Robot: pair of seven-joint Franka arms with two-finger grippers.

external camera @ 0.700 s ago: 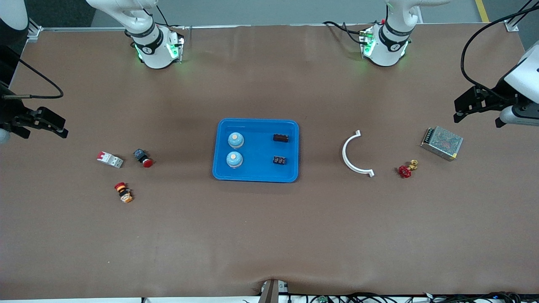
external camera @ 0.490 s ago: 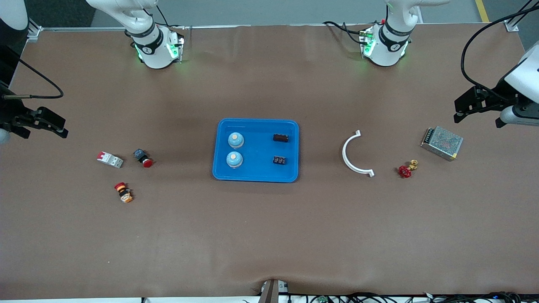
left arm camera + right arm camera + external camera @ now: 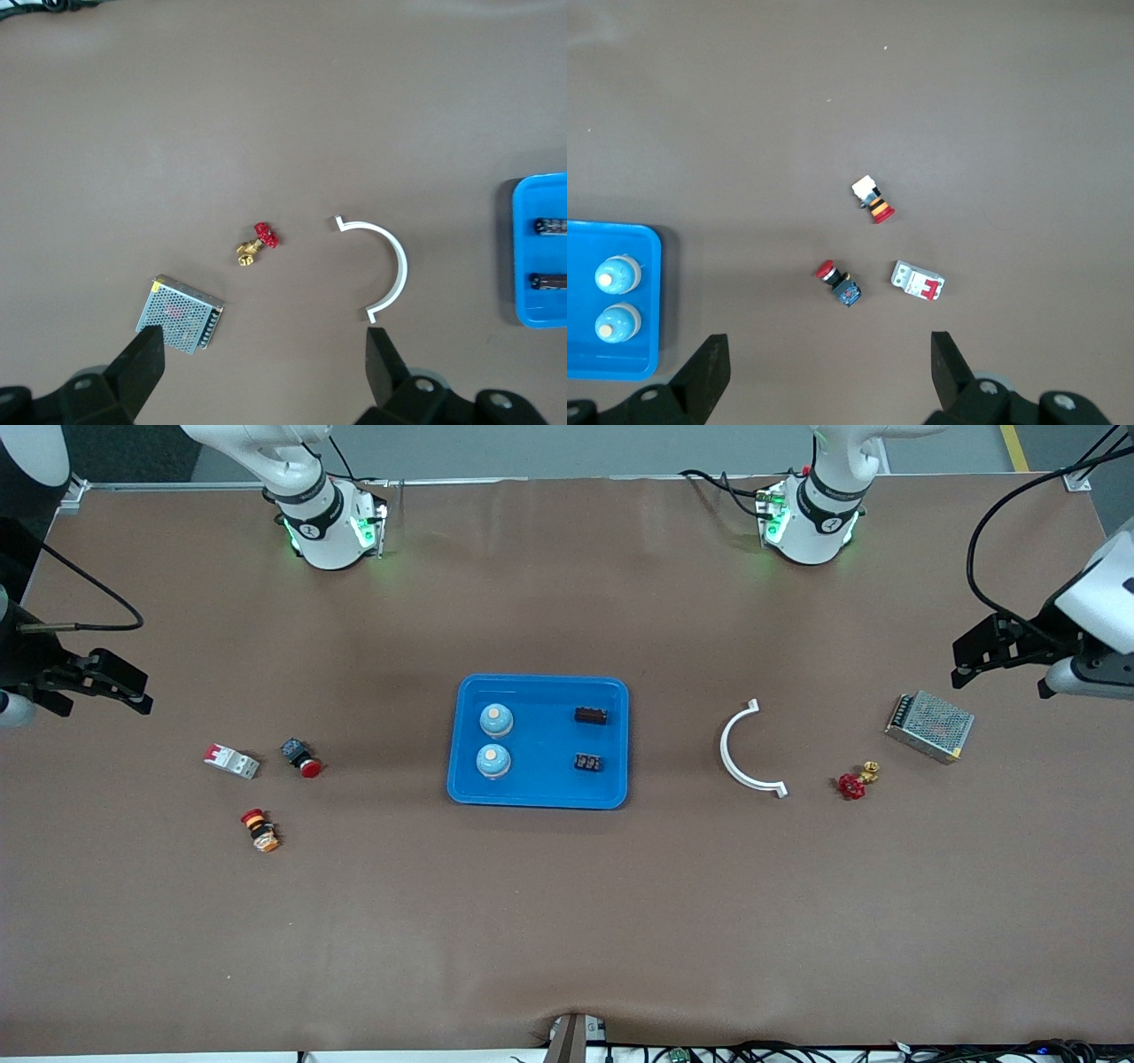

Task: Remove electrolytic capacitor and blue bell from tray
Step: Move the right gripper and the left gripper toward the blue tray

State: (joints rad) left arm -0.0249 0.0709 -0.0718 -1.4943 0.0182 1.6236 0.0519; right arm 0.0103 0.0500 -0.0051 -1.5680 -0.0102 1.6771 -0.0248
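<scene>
Nothing removed yet, judging by the layout. Tray (image 3: 539, 741) at the desk's middle, holding 2 blue bells (image 3: 496, 721) and (image 3: 493, 761) at its right-arm end, one nearer the front camera than the other. At its left-arm end, 2 small dark parts (image 3: 591, 715) and (image 3: 588, 762); cannot tell which is the capacitor.

Left end effector (image 3: 997, 654) up over the desk's left-arm end, near a mesh box (image 3: 929, 726), fingers wide apart and empty. Right end effector (image 3: 97, 682) over the opposite end, near a breaker (image 3: 231, 761), fingers likewise apart, empty.

Both well apart from the tray. Left to do: everything, meaning reach, grasp and lift out 1 capacitor and 1 bell.
</scene>
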